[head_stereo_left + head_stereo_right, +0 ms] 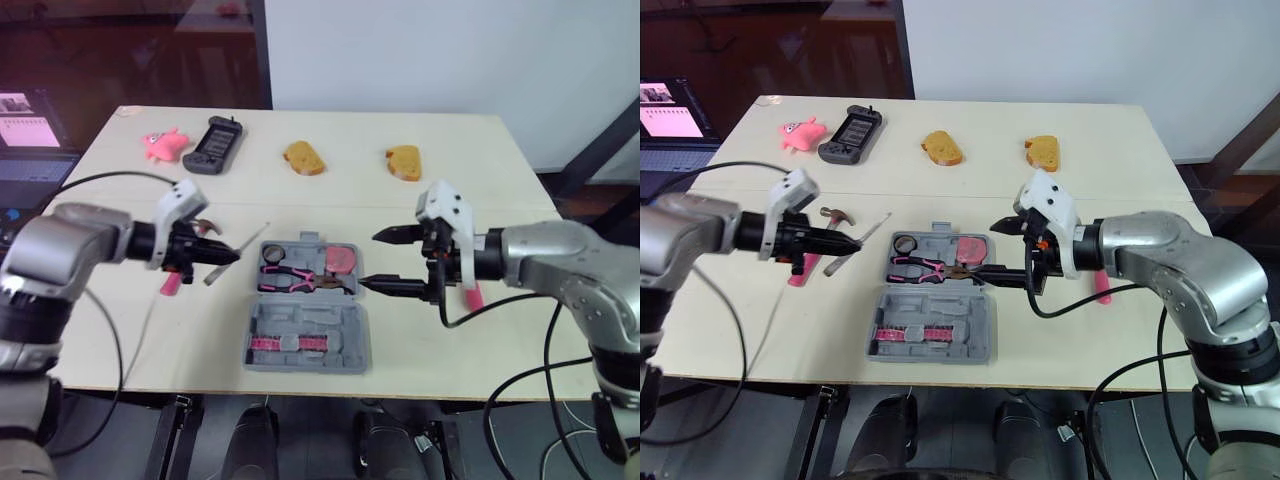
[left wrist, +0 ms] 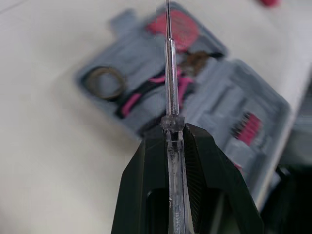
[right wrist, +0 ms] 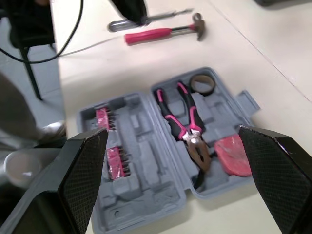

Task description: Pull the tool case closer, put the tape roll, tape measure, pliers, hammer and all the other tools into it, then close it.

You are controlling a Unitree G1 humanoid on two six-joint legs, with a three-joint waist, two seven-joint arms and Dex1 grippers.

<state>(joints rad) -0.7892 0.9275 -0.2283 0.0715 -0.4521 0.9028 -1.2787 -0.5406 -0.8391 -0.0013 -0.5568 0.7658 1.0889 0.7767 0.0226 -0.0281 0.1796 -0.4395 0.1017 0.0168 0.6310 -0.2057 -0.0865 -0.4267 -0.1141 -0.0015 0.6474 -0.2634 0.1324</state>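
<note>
Here the left end effector [image 2: 174, 136] clamps a screwdriver [image 2: 168, 73] near the tool case [image 1: 305, 345].

Tool case [image 1: 305, 335]: grey throughout, with pink bit strips [image 1: 288, 344] in its 6 o'clock half; its pliers [image 1: 290, 278] have pink-and-black handles, the tape measure [image 1: 341, 259] is red, the tape roll [image 1: 273, 252] dark. Hammer [image 3: 156, 34]: pink handle, dark metal head; screwdriver [image 2: 170, 87]: clear handle, silver shaft. Surface [image 1: 350, 130]: plain cream; toy [image 1: 165, 146] at its 11 o'clock corner, pink; handset [image 1: 213, 145] beside it, dark grey.
</note>
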